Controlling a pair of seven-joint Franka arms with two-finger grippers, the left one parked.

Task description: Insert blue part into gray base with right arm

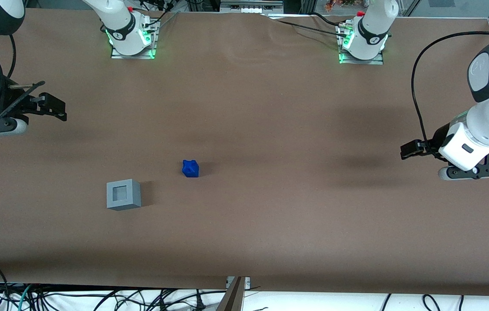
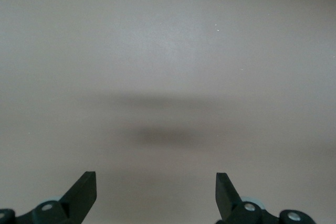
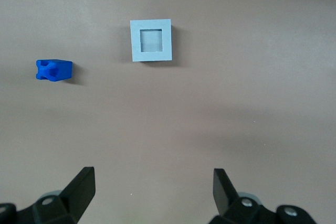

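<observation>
The blue part [image 1: 190,168] lies on the brown table by itself, notched face up; the right wrist view shows it too [image 3: 53,70]. The gray base [image 1: 123,194] stands beside it, a little nearer the front camera and more toward the working arm's end, its square recess [image 3: 151,41] facing up and holding nothing. My right gripper [image 1: 61,110] hangs above the table at the working arm's end, farther from the front camera than both pieces and well apart from them. In the right wrist view the gripper [image 3: 153,177] is open with only bare table between its fingers [image 3: 84,182].
The brown table cover [image 1: 270,129] spreads wide around both pieces. Two arm mounts [image 1: 131,36] [image 1: 361,43] with green lights stand at the table's edge farthest from the front camera. Loose cables [image 1: 97,298] hang below the near edge.
</observation>
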